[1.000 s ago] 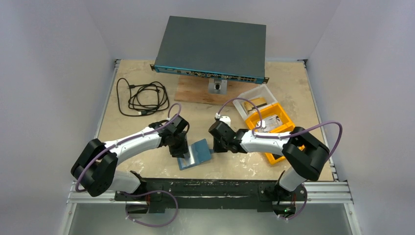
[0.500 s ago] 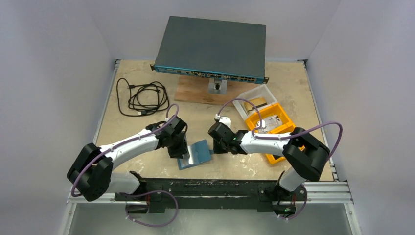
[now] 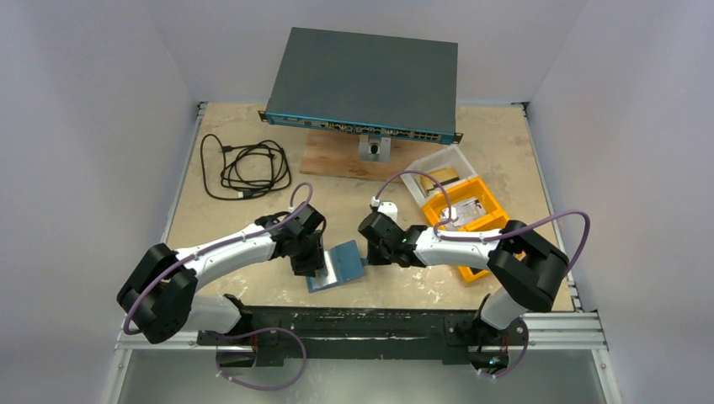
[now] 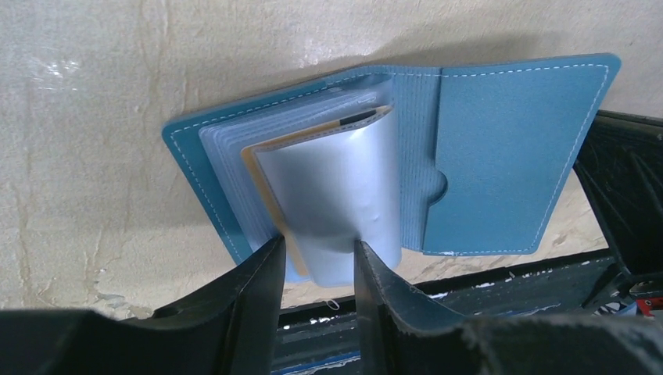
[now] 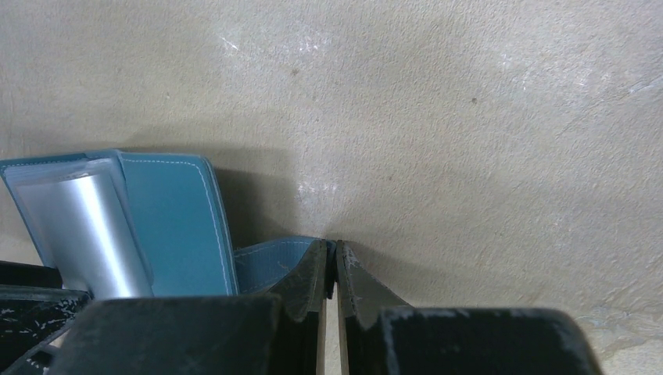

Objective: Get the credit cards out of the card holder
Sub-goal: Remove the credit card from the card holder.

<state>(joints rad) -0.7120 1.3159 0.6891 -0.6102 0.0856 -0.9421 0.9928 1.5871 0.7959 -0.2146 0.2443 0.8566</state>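
Top external view: a pale, scuffed table (image 3: 210, 219) carries a dark grey network switch (image 3: 362, 80) at the back, propped on a wooden board (image 3: 333, 158). The lettering on its blue port strip is too small to read. To the right sit an orange bin (image 3: 487, 220) and a clear tub (image 3: 438, 164), and a coiled black cable (image 3: 246, 168) lies at the left.

The teal card holder (image 3: 338, 264) lies open near the front edge, between the two arms. The left gripper (image 4: 317, 269) is part open over a silvery credit card (image 4: 332, 195) that sticks out of the clear pockets. The right gripper (image 5: 332, 254) is pinched tight on the holder's snap tab (image 5: 262, 266) at the right edge. I see no print on the card.
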